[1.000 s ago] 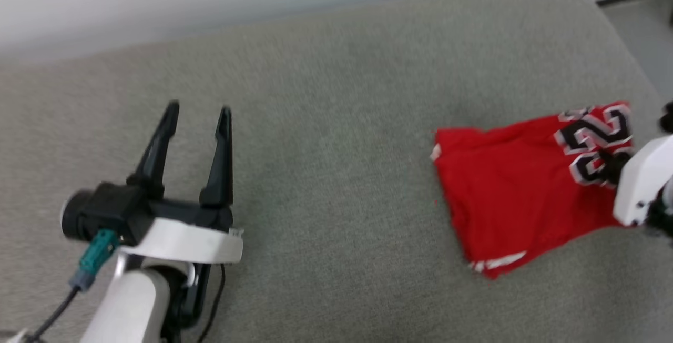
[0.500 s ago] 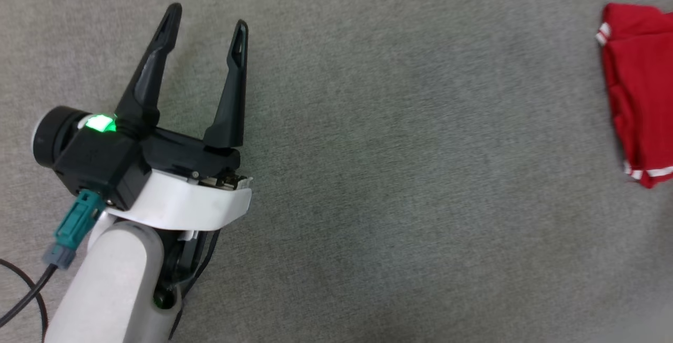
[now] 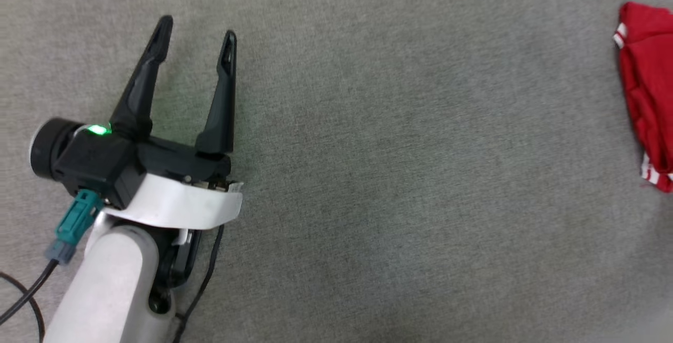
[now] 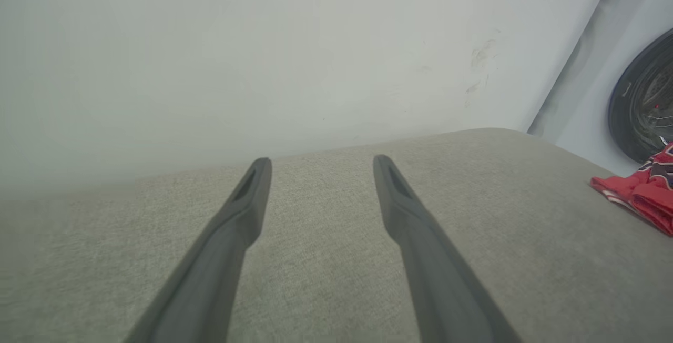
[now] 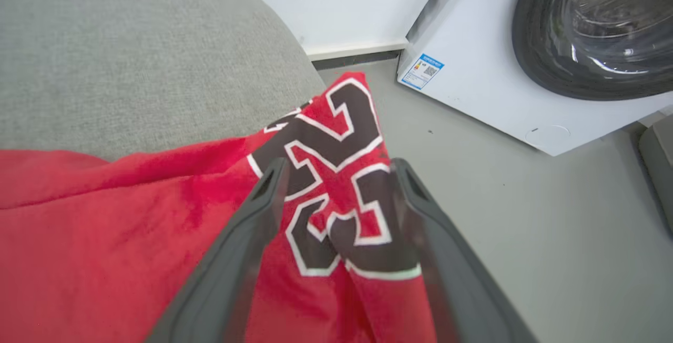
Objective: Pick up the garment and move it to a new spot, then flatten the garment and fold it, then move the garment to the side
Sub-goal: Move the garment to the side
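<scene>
The garment (image 3: pixel 644 85) is a bright red shirt lying folded at the far right of the grey cushion (image 3: pixel 394 174). In the left wrist view the garment (image 4: pixel 639 193) shows at the right edge. My left gripper (image 3: pixel 197 27) hovers open over bare cushion far to the garment's left, and its fingers (image 4: pixel 322 163) have nothing between them. My right gripper (image 5: pixel 339 167) stands open just over the garment (image 5: pixel 105 243). The part with black, white-edged numerals (image 5: pixel 336 174) lies between its fingers, at the cushion's rounded end.
A white washing machine (image 5: pixel 473 69) with a dark round door (image 5: pixel 594 27) stands on the pale floor (image 5: pixel 526 227) beyond the cushion's end. It also shows as the washing machine (image 4: pixel 641 106) at the right. A plain wall (image 4: pixel 263 43) rises behind the cushion.
The head camera has tilted down and swung left, so the garment now sits at the picture's right edge. My right gripper has gone from shut to open. The left gripper stays open.
</scene>
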